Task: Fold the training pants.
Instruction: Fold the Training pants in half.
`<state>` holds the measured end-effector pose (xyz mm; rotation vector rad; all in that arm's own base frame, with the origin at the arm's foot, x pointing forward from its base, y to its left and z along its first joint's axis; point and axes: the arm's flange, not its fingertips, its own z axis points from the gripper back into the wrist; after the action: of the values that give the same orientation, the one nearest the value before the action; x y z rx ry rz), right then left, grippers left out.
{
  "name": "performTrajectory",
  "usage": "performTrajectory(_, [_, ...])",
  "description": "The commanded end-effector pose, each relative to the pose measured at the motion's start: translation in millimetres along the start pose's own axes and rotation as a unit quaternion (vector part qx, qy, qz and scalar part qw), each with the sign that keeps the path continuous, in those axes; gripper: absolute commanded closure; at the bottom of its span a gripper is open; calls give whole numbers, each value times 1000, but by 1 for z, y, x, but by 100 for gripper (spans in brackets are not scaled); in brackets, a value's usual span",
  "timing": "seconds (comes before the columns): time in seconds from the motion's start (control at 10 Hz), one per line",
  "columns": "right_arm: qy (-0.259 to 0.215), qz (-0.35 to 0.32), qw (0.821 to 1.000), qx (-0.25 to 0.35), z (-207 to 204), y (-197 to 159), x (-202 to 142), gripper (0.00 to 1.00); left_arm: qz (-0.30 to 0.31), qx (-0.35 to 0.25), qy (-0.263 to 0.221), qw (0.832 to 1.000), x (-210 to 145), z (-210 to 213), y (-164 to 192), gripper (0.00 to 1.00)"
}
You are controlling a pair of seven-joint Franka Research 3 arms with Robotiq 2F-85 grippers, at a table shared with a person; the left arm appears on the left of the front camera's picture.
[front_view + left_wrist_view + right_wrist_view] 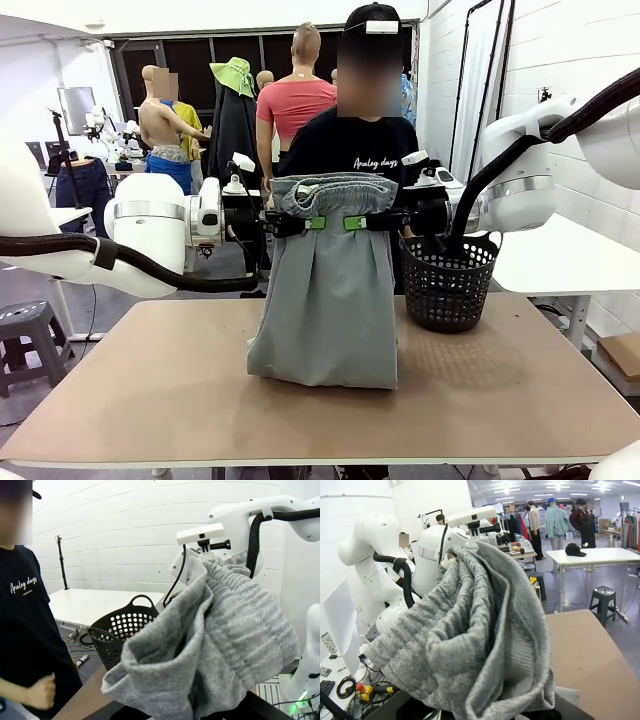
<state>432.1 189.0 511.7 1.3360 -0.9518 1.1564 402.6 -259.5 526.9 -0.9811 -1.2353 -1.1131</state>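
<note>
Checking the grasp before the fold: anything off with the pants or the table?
Nothing damaged or spilled. The training pants hang by the waistband between the left gripper and the right gripper, hem nearly straight. The waistband sags slightly between the jaws. The black basket stands upright.

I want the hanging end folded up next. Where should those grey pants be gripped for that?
The training pants hang by the waistband from the left gripper and right gripper, with the bottom hem nearly straight. Probably pinch that hem's two corners, coming in from each side.
</note>
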Motion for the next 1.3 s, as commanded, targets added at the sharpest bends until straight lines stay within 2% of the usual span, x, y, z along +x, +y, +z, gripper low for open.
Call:
performTrajectory(0.0, [0,3,1000,1,0,2,2,100,-2,-2,-2,1000,1,1,-1,100])
performTrajectory(1.2, [0,3,1000,1,0,2,2,100,-2,-2,-2,1000,1,1,-1,100])
